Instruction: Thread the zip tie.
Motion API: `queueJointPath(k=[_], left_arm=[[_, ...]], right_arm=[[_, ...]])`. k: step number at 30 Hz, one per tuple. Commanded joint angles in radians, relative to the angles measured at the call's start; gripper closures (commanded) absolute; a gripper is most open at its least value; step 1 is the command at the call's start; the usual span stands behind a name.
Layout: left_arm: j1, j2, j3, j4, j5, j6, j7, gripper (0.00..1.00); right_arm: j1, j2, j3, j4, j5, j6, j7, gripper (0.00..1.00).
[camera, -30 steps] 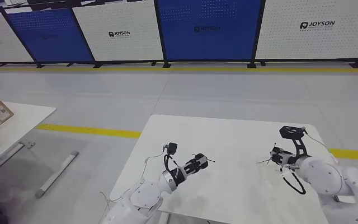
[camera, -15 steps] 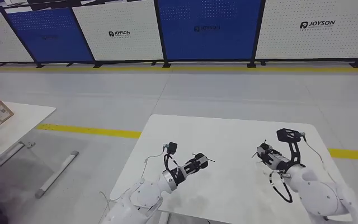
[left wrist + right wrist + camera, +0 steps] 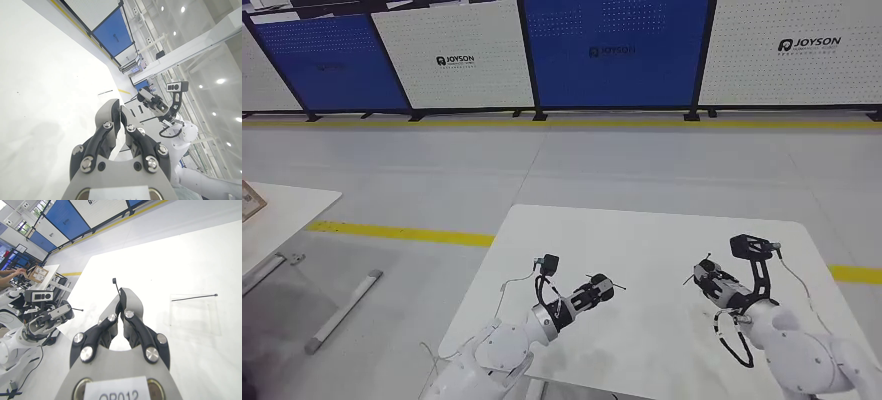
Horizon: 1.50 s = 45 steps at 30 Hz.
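My left gripper (image 3: 602, 289) is over the table's near left part, shut on a thin black zip tie (image 3: 77, 309) whose head end pokes out sideways. Only a black speck shows between its fingertips (image 3: 115, 106) in the left wrist view. To its right, my right gripper (image 3: 702, 271) is held above the table, shut on a second black zip tie (image 3: 116, 287). That tie's square head (image 3: 114, 280) sticks out past the tips. The two grippers point towards each other with a gap between them. A third zip tie (image 3: 194, 297) lies flat on the table.
The lying zip tie rests on a clear plastic sheet (image 3: 196, 317) on the white table (image 3: 642, 240). It also appears beyond my left gripper as a thin line (image 3: 105, 92). A second white table (image 3: 282, 215) stands off to the left across the floor.
My right arm has swung left across the table, bringing its gripper and zip tie closer to the left gripper. The left arm has stayed still.
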Motion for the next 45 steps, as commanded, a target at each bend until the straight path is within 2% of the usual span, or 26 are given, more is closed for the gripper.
queueJointPath(k=[1,6,9,14,16,18,20,39,45], left_arm=[[0.000,0.000,0.000,0.000,0.000,0.000,0.000,1.00],[0.000,0.000,0.000,0.000,0.000,0.000,0.000,1.00],[0.000,0.000,0.000,0.000,0.000,0.000,0.000,1.00],[0.000,0.000,0.000,0.000,0.000,0.000,0.000,1.00],[0.000,0.000,0.000,0.000,0.000,0.000,0.000,1.00],[0.000,0.000,0.000,0.000,0.000,0.000,0.000,1.00],[0.000,0.000,0.000,0.000,0.000,0.000,0.000,1.00],[0.000,0.000,0.000,0.000,0.000,0.000,0.000,1.00],[0.000,0.000,0.000,0.000,0.000,0.000,0.000,1.00]], right_arm=[[0.000,0.000,0.000,0.000,0.000,0.000,0.000,1.00],[-0.004,-0.002,0.002,0.001,0.011,-0.004,-0.022,1.00],[-0.023,-0.008,0.033,-0.007,0.107,-0.035,-0.102,1.00],[-0.108,-0.017,0.087,-0.022,0.265,-0.121,-0.241,1.00],[-0.139,-0.019,0.101,-0.019,0.310,-0.140,-0.279,1.00],[-0.159,-0.022,0.095,-0.001,0.372,-0.170,-0.267,1.00],[-0.151,-0.026,0.090,0.039,0.434,-0.167,-0.245,1.00],[-0.151,-0.026,0.090,0.039,0.434,-0.167,-0.245,1.00],[-0.216,-0.035,0.090,0.063,0.470,-0.260,-0.375,1.00]])
